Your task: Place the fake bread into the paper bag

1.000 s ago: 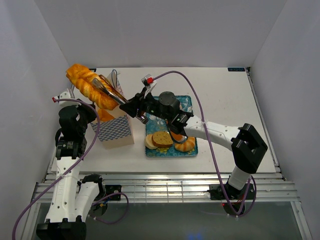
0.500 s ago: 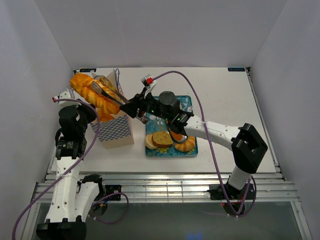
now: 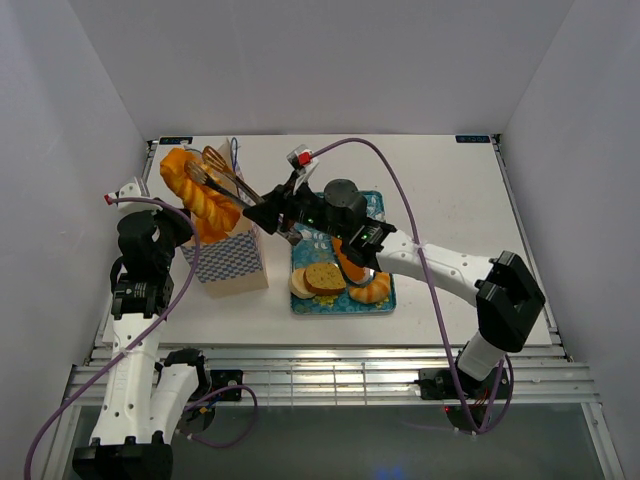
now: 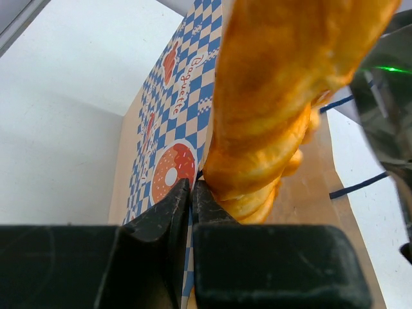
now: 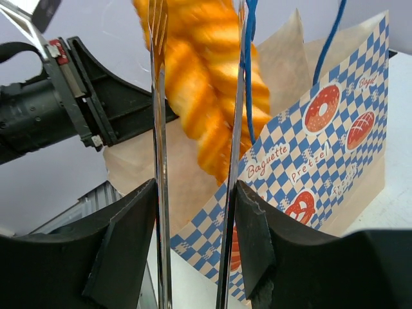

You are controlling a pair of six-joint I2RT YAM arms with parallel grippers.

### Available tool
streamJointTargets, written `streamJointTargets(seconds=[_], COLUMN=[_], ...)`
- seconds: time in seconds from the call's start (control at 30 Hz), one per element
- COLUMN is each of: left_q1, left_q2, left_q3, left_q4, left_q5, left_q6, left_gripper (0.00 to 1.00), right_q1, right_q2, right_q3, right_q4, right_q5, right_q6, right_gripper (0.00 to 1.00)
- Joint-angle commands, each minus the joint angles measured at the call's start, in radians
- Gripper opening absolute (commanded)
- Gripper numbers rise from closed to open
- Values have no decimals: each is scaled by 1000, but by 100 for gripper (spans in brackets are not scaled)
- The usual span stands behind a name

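Here the right gripper (image 3: pixel 264 214) clamps metal tongs (image 3: pixel 226 179) that have let go of the twisted loaf (image 3: pixel 205 197), upright at the open top of the paper bag (image 3: pixel 230 264) on the left; the left gripper (image 4: pixel 192 188) pinches the bag's rim.

The left arm (image 3: pixel 140 330) and right arm (image 3: pixel 440 265) are white shells with black joints. Purple cables (image 3: pixel 350 142) trail each, with red-and-white tags (image 3: pixel 297 157) at each wrist's 11 o'clock. The right end effector (image 5: pixel 198 26) has matte black fingers holding shiny tongs; the left end effector (image 4: pixel 192 187) has matte black fingers (image 4: pixel 154 212).
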State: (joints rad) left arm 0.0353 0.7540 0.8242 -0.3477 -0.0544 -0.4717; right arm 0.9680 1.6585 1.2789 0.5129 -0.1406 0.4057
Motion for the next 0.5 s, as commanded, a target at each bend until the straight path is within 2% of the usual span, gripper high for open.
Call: streamJointTargets(seconds=[0.0,0.47], left_q1=[-5,-5], left_q2=[-2,-2], left_q3=[-3,-3], left_q4=[3,3], left_q5=[13,13], left_q6=[1,-1], left_gripper=[16,15], right_q1=[-2,-3], right_q2=[-86,-233], right_q3=[40,0], right_q4=[32,-53], right_q5=[10,59], right_q6=[-44,-116], right_gripper=[56,56])
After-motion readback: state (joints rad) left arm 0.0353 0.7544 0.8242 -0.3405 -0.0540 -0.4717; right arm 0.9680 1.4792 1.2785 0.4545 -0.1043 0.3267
